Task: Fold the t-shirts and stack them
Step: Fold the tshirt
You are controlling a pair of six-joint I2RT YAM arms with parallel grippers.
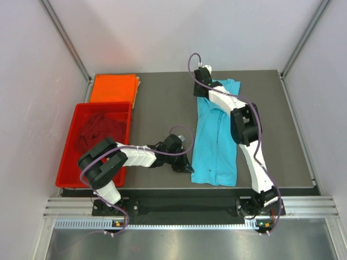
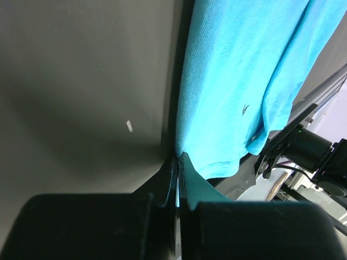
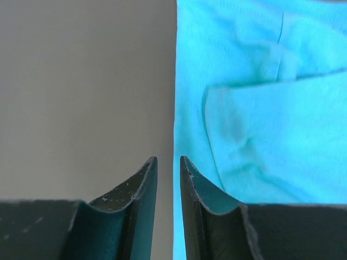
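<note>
Left wrist, left fingers (image 2: 161,190) pinch turquoise t-shirt (image 2: 227,81), right fingers (image 3: 138,190) slightly parted

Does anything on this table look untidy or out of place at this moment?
Only the maroon shirt: it lies crumpled in the red tray, not folded like the orange shirt behind it. Nothing looks spilled or damaged.

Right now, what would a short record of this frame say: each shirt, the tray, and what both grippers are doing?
blue shirt: folded lengthwise, flat on the table, centre-right
orange shirt: folded, far left corner of the table
dark red shirt: bunched inside the red tray
left gripper: shut, pinching the blue shirt's near left corner
right gripper: slightly open over the blue shirt's far left edge, not gripping
stack: not yet made; the shirts lie apart
</note>
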